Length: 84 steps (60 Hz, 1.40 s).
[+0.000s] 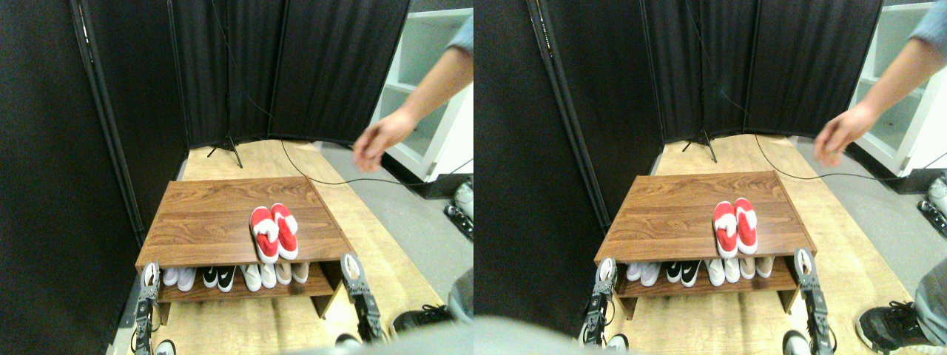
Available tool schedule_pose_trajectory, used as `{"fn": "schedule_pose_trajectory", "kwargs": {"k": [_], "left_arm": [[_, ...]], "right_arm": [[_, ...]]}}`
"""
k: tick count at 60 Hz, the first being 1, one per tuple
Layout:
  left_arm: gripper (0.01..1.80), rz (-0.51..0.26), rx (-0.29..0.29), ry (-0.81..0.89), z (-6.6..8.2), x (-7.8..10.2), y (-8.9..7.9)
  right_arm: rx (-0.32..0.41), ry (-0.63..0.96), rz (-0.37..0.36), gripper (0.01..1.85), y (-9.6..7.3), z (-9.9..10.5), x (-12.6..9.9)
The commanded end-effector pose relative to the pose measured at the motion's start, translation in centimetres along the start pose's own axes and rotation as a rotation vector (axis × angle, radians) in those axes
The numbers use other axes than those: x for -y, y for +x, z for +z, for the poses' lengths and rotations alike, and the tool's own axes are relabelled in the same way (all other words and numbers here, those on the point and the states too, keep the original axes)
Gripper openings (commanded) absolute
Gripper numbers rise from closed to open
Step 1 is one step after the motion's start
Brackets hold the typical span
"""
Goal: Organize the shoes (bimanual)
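Observation:
The shoes, a red pair with white patches, lie side by side on the wooden rack's top board [207,214], right of centre near the front edge: left shoe [264,234], right shoe [285,230]. They touch along their length, with their near ends slightly over the board's front edge. My left gripper [150,275] is raised at the rack's front left corner, well left of the shoes. My right gripper [349,266] is at the front right corner, a short way right of the pair. Neither holds anything.
A lower shelf [244,290] holds a row of white, black-and-white and beige shoes. A person's hand [376,146] and arm hang in the air beyond the rack's far right. A black shoe [422,318] stands on the floor at right. Black screens stand behind.

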Motion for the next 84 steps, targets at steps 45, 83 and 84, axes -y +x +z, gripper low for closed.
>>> {"fn": "schedule_pose_trajectory", "kwargs": {"k": [45, 83, 84], "left_arm": [[0.03, -0.047, 0.028, 0.007, -0.1, 1.1, -0.3], [0.04, -0.038, 0.011, 0.006, -1.0, 1.1, 0.3], [0.04, -0.037, 0.012, 0.006, -1.0, 1.1, 0.3]], "right_arm": [[-0.100, 0.053, 0.063, 0.01, -0.8, -2.2, -0.6], [-0.226, 0.058, 0.037, 1.15, -1.8, -2.9, -1.8], [-0.225, 0.055, 0.033, 1.20, -1.6, -3.0, -1.6]]}}
